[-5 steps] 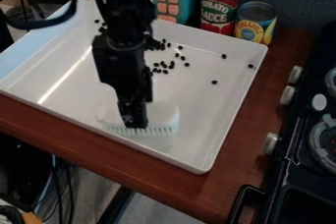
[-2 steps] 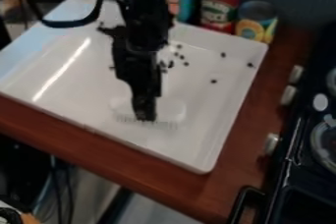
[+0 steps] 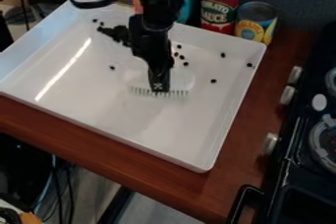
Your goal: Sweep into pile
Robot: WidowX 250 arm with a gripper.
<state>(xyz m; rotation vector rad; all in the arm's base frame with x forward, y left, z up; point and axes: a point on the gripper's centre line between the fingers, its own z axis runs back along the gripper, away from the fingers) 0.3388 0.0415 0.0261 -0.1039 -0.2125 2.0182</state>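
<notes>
- Brown wooden counter (image 3: 118, 156) runs below and to the right of the gripper (image 3: 158, 86); we see the white tray (image 3: 131, 125) on it, surrounding the gripper on all sides.
- Far up and to the left of the gripper, near the tray's back rim, we count a few loose black beans (image 3: 95, 20).
- Left of the gripper and slightly above, we note one lone bean (image 3: 112, 68).
- Up and to the left, just beside the arm, we record a dense dark pile (image 3: 117, 33).
- Arm enters from the top edge; we find its gripper clamped on a pale brush (image 3: 181, 81), over the middle of the tray. We cannot tell whether the bristles touch the tray floor.
- Just above and right of the gripper we log a small scattered group of beans (image 3: 185, 64).
- Farther right lie three well-spread beans (image 3: 223, 55), one about level with the gripper.
- Up and to the right, behind the tray, we see a red can (image 3: 218, 12), then a shorter yellow-and-blue can (image 3: 257, 25).
- Well to the right, we have the black stove (image 3: 289, 169) with pale knobs.
</notes>
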